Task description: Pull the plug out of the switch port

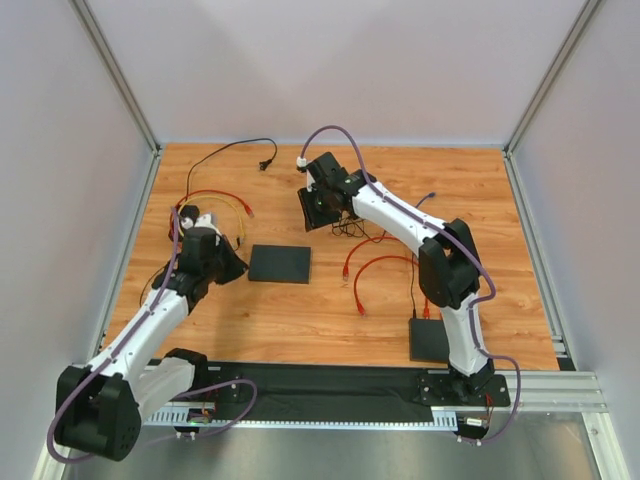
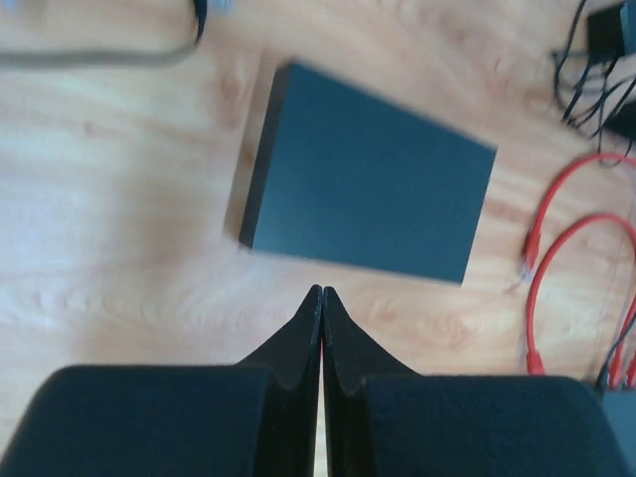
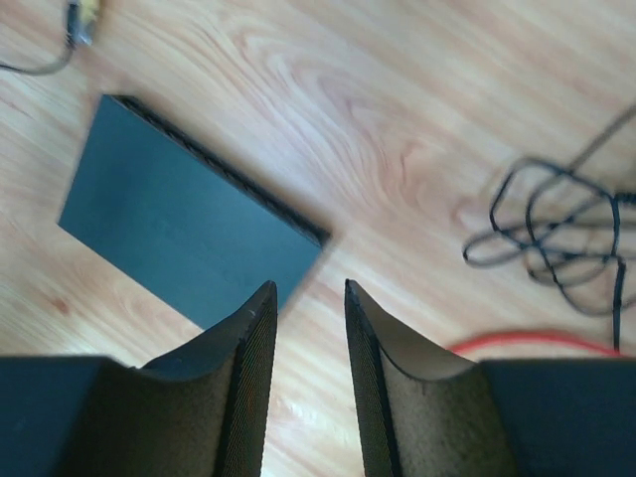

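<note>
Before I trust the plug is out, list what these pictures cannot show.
Ports of the switch: too small in the top view, motion-blurred in both wrist views.
Black cable tangle: cut off by the right wrist view's right edge.
Red cable: partly behind the right arm, top view.

Your left arm [image 1: 150, 325] and right arm [image 1: 400, 215] both wear white link shells between bulky black joint housings, and a purple cable [image 1: 335, 128] loops along each. The left gripper [image 2: 321, 290] has smooth black fingers [image 2: 298, 343] tapering to points; the right gripper [image 3: 310, 286] has black fingers [image 3: 256, 368] with finely ribbed inner faces
</note>
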`<state>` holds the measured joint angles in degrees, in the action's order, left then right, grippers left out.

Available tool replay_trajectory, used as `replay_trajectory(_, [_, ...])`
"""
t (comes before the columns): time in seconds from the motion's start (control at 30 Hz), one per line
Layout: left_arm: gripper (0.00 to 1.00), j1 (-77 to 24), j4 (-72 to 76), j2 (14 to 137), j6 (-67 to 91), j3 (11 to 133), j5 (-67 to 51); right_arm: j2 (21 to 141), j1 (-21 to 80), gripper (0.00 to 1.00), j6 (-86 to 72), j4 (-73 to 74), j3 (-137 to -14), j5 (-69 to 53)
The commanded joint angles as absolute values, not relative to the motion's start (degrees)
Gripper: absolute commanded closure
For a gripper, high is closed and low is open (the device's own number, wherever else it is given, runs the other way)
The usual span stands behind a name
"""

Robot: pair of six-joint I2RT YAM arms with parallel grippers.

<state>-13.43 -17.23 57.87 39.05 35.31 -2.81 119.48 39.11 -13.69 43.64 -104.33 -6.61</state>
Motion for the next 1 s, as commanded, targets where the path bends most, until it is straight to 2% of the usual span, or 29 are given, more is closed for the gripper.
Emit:
replay_trajectory(0.0, [0.97, -13.62, -19.52, 52.22, 43.5, 32.53, -7.89, 124.53, 39.38, 0.64, -11.16, 44.74, -111.43, -8.61])
replay_trajectory(0.17, [1.0, -13.71, -22.94, 52.81, 44.47, 31.99, -10.98, 130.33, 39.46, 0.65, -13.17, 43.08, -117.33, -13.52])
replay_trajectory(0.27, [1.0, -13.62, -18.75, 54.83, 46.05, 29.89, -13.27, 132.35, 39.46, 0.66, -14.5, 40.44, -117.16, -16.95])
replay_trajectory(0.43, [1.0, -13.62, -12.31, 61.25, 46.76, 28.3, -17.05, 132.45, 39.55, 0.67, -16.61, 36.74, -113.56, -19.25])
replay_trajectory(0.97, [1.0, -13.8, -5.97, 79.62, 43.69, 31.02, -14.94, 129.29, 39.46, 0.67, -18.46, 31.56, -102.24, -24.7])
